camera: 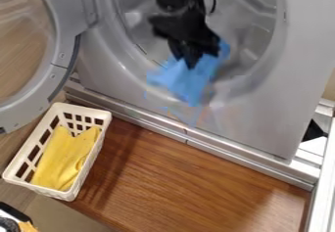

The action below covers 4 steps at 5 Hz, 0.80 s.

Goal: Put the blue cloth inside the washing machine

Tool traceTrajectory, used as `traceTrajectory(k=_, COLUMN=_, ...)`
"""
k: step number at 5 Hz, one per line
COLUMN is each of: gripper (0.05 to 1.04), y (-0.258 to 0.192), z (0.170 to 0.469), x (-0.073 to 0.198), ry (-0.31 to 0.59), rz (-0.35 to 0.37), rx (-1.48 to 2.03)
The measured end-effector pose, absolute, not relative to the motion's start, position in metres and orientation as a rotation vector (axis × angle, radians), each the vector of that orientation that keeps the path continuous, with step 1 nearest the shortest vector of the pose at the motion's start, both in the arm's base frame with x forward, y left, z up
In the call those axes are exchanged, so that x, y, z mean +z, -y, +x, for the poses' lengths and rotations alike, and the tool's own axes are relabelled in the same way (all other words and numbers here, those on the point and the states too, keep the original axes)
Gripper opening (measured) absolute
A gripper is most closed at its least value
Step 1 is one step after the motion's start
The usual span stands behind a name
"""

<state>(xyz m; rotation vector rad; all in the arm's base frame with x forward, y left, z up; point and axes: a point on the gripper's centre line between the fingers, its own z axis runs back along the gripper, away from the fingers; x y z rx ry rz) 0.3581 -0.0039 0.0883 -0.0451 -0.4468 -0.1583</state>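
Wooden surface (203,177): in front of washing machine (301,55)
White basket (98,112): at left, holding yellow cloth (62,157)
Gripper (190,62): clamped on blue cloth (186,83)
Cloth's place: around and below fingertips, across opening's lower rim

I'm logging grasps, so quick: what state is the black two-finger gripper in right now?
Black two-finger gripper: closed on the blue cloth, which hangs from it at the round opening of the grey washing machine.
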Motion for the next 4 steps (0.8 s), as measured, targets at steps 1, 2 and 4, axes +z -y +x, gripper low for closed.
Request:
traceTrajectory(k=1, gripper=0.091, y=0.002, z=0.38, x=0.075, ry=0.421, rz=-0.049, rx=-0.183)
traceTrajectory(k=2, gripper=0.091, y=-0.005, z=0.406, x=0.057, ry=0.393, rz=-0.004, rx=-0.205)
traceTrajectory(k=4, gripper=0.29, y=-0.002, z=0.421, x=0.038, ry=0.357, rz=-0.014, rx=-0.284)
